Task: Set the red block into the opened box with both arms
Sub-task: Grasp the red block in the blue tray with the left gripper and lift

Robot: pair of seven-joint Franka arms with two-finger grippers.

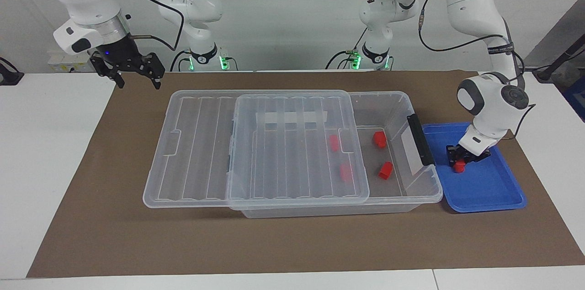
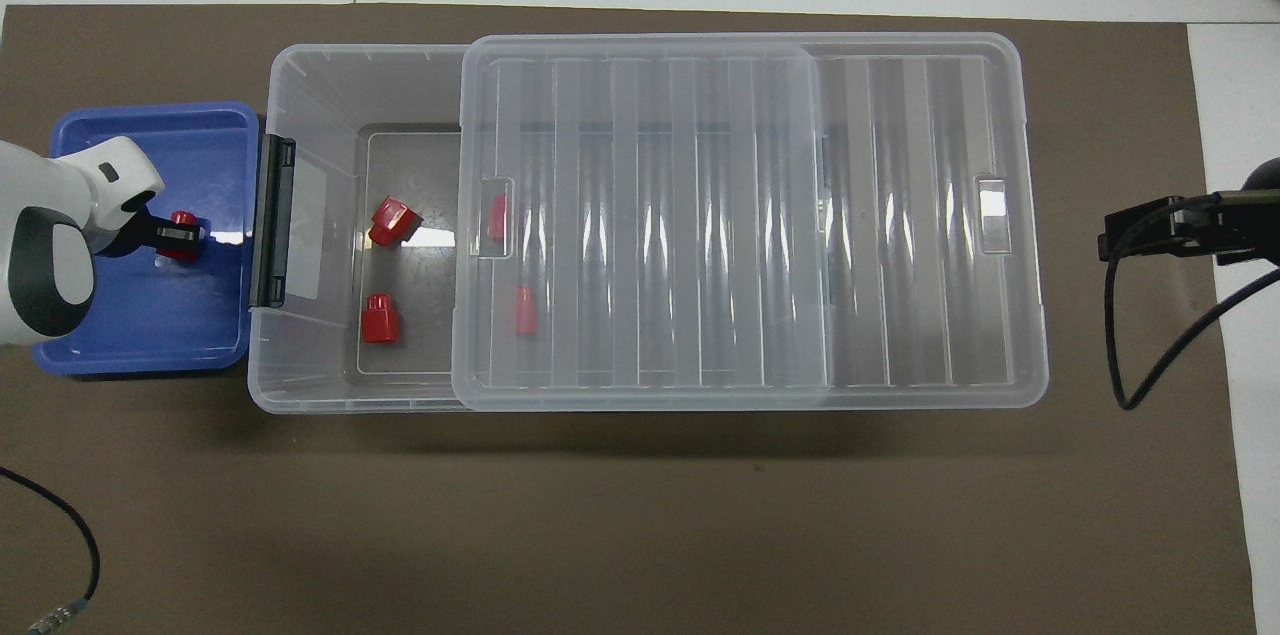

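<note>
One red block (image 1: 458,166) sitting clamped in left gripper (image 1: 461,160) jaws, low in blue tray (image 1: 484,189). Shallow grip risking slip while lifting toward box (image 1: 393,98). Right gripper (image 1: 135,76) waiting, jaws apart.

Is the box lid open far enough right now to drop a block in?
Probably yes: the lid is slid partway off the box, baring the end by the blue tray.

Left claw (image 1: 461,158) clamped low; right claw (image 1: 135,76) raised, fingers spread.
</note>
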